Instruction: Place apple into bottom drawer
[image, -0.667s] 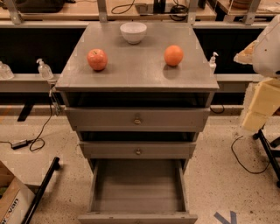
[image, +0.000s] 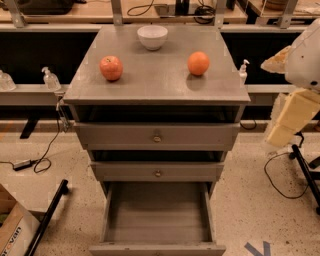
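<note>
The apple (image: 111, 68), red with yellowish patches, sits on the left of the grey cabinet top (image: 157, 82). The bottom drawer (image: 157, 215) is pulled out wide and its tray holds nothing. My gripper (image: 281, 131) hangs at the right edge of the view, beside the cabinet's right side well above the height of the cabinet top, far from the apple. It holds nothing that I can see.
An orange (image: 198, 63) sits on the right of the cabinet top and a white bowl (image: 152, 36) at its back. The two upper drawers (image: 157, 136) with brass knobs are pushed in. Cables (image: 30, 162), a black bar (image: 47, 217) and a cardboard box (image: 12, 232) lie on the floor at the left.
</note>
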